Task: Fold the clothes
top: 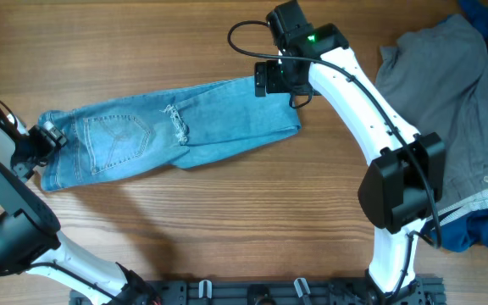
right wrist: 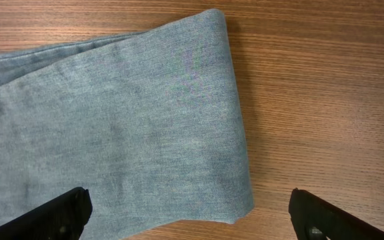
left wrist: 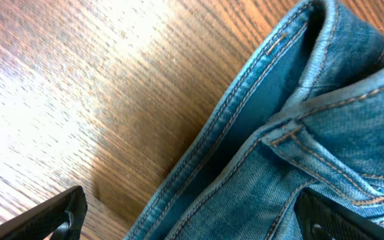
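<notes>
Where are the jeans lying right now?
In the overhead view the jeans lie left of centre on the table, waistband by the left gripper, folded end under the right gripper.

Colours on my screens: blue denim, brown wood, grey and navy cloth.
Item one, faded light blue denim jeans (top: 227, 119): I read a paler, whitish frayed patch (top: 176, 125) mid-leg, orange-tan stitching (left wrist: 245, 85) along the seams, and a plain, even washed blue at the leg end in the right wrist view. Item two, brown wooden table (top: 227, 220): warm mid-brown with fine darker grain lines, glare-whitened in my left wrist feed. Item three, crumpled grey garment (top: 456, 110): flat slate grey, pale hem edge. Item four, dark blue cloth (top: 481, 233) beside it: deep navy. Item five, white plastic right arm (top: 354, 93): black joint housings, one green light (top: 313, 37).
</notes>
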Controlling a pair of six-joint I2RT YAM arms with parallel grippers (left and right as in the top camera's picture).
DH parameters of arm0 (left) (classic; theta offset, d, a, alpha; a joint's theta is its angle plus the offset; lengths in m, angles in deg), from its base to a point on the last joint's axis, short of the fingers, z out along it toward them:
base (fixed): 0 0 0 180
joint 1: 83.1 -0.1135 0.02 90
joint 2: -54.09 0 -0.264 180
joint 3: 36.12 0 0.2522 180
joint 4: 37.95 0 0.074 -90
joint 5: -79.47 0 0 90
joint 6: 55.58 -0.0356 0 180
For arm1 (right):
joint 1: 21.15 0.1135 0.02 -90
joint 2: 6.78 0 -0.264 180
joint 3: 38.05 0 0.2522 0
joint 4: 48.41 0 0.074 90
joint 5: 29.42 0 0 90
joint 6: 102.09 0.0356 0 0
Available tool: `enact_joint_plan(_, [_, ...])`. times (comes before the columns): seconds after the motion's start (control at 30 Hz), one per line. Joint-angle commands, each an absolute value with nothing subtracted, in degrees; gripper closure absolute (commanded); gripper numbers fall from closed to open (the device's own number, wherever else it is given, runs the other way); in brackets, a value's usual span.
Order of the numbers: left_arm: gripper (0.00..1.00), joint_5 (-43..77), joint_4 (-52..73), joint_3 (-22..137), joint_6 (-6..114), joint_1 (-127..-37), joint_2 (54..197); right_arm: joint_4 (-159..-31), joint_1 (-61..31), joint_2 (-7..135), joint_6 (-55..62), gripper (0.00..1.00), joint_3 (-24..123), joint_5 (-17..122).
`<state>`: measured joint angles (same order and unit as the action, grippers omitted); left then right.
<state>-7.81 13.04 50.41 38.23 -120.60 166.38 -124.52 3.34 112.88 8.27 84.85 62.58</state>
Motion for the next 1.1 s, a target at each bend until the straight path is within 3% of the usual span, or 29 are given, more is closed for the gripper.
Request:
enact_joint_plan(0.0, [0.13, -10.5, 11.5, 51.0, 34.6, -120.9, 167.1, -124.6, 3.5, 112.5, 8.9, 0.00, 85.6, 63.8])
enact_joint_plan(0.4, [0.49, -6.9, 10.1, 50.8, 34.6, -120.9, 172.4, -124.7, 3.5, 112.5, 9.0, 0.00, 85.6, 63.8])
enact_joint_plan(0.5, [0.77, -6.9, 10.2, 50.8, 34.6, -120.9, 172.4, -124.8, 3.5, 112.5, 8.9, 0.00, 85.6, 63.8])
enact_joint_plan(0.6, [0.85, -6.9, 10.0, 50.8, 34.6, -120.9, 172.4, -124.8, 3.5, 112.5, 8.9, 0.00, 85.6, 63.8])
enact_joint_plan(0.63, [0.96, -6.9, 9.6, 50.8, 34.6, -120.9, 172.4, -124.9, 3.5, 112.5, 8.9, 0.00, 85.6, 63.8])
enact_joint_plan(0.87, [0.96, -8.9, 13.0, 56.8, 35.2, -123.7, 171.9, -126.1, 0.8, 112.5, 8.6, 0.00, 85.6, 64.5])
enact_joint_plan(1.07, [0.96, -3.1, 26.6, 76.8, 39.4, -125.6, 170.4, -129.4, -7.7, 112.5, 5.5, 0.00, 85.6, 64.7])
